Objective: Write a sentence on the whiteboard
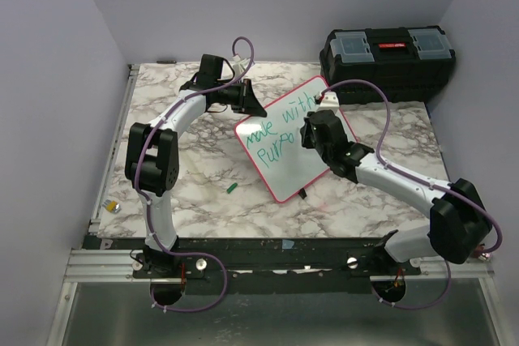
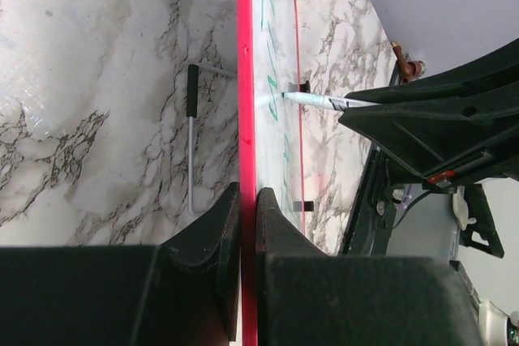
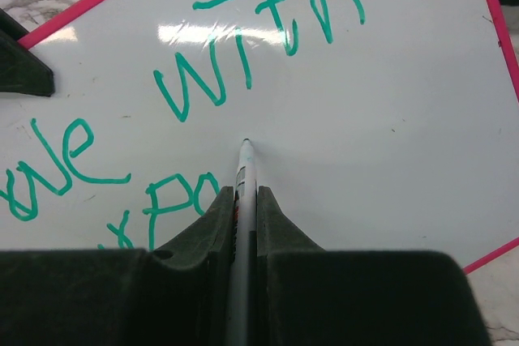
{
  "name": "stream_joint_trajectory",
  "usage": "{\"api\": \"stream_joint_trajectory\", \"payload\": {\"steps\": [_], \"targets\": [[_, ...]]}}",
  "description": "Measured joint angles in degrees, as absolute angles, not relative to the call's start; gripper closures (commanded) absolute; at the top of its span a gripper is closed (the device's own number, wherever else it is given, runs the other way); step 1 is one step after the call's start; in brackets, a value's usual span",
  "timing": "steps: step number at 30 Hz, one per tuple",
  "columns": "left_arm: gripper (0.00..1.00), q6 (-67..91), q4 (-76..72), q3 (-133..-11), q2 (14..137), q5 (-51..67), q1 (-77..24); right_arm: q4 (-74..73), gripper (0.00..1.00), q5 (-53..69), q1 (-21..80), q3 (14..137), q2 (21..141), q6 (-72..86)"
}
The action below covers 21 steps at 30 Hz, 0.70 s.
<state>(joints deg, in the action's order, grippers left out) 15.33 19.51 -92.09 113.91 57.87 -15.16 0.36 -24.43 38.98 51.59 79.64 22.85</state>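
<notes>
**Marble table, whiteboard mid-sentence: holdings by size**

1. Table [image 1: 203,192]: white top with grey veining, carrying every item below.
2. Black toolbox [image 1: 388,54]: far right corner, lid closed, clear compartments on either side of a red latch.
3. Whiteboard [image 1: 293,174]: pink-framed, near the table's centre and slightly right, turned at an angle to the table edges. It bears two lines of green handwriting, and the upper line ends in "with".
4. Left gripper [image 2: 247,196]: jaws clamped on the whiteboard's pink frame at its left edge.
5. Right gripper [image 3: 246,196]: over the board, jaws pinched on a marker.
6. Marker [image 3: 245,166]: pale barrel, tip touching the white surface below "with", just right of the lower line's last letter.
7. Bent metal rod with a black sleeve [image 2: 191,151]: on the marble near the board's frame.
8. Green cap [image 1: 232,189]: on the marble, left of the board's near corner.
</notes>
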Motion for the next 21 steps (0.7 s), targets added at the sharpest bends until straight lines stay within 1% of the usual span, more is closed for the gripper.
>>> {"api": "stream_joint_trajectory", "payload": {"steps": [21], "targets": [[1.00,15.44,19.53,-92.09,113.91,57.95,-15.11,1.87,0.99,-19.55,38.76,51.66,79.64,23.14]]}}
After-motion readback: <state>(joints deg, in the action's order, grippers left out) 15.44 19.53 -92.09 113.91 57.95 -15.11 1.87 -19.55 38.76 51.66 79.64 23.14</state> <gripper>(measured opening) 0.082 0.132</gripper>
